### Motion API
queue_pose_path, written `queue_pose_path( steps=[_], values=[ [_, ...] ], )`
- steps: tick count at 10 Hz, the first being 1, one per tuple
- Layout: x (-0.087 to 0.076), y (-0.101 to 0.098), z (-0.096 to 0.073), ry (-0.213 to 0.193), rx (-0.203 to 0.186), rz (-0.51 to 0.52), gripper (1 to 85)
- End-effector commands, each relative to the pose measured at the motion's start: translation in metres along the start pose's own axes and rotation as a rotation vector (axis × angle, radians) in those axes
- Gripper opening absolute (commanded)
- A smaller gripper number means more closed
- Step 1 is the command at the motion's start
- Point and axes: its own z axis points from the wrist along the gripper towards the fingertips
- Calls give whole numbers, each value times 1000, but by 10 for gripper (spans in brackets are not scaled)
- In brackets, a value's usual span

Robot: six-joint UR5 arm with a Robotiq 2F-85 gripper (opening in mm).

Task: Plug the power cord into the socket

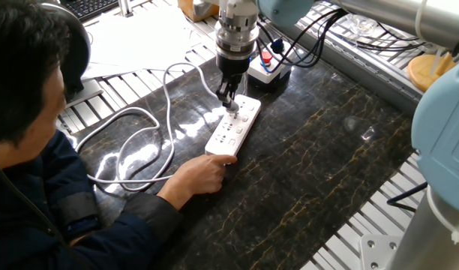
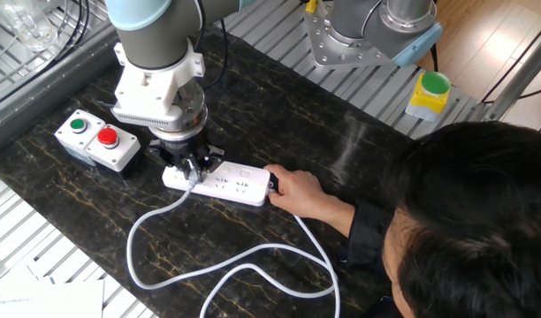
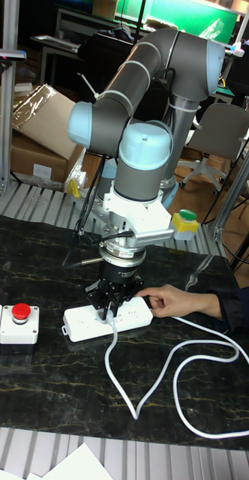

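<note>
The worktop [image 1: 304,180], a dark marbled slab, carries every item relevant to the insertion. The socket [image 1: 234,129] lies flat near the middle of the worktop, with its long axis running from the person's hand [image 1: 203,174], which presses on its near end, toward the grey button box [image 2: 98,140] that stands close beyond its far end. The power cord [image 2: 244,261] lies in wide white loops on the worktop on the person's side of the socket and rises to the robot hand [image 1: 228,96] from below. The robot hand hangs vertically over the far end of the socket, with its fingers pointing straight down and closed on the small white plug at the cord's end; the plug itself is largely hidden between the fingers. The fingertips stand at or just above the socket face, and the views do not show whether the pins are already entering the outlet holes. The relation that governs the coming move is therefore vertical: the target outlet lies directly beneath the plug, so the remaining travel is judged to be a straight downward push square to the socket face. Sideways offset along the long axis appears small, and the person's hand at the opposite end should keep the socket from sliding under that push.
</note>
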Motion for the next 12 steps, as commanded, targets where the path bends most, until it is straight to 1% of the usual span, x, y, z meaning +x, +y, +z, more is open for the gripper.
queue_pose_path(
  steps=[1,3,5,9,12],
  values=[
    [0,2,-2,-1,-11,-15,17],
    [1,3,-1,2,-13,-15,17],
    [-1,2,3,-7,-8,-24,17],
    [-2,1,9,-12,4,-37,17],
    [-3,-1,10,-15,9,-46,17]
  ],
)
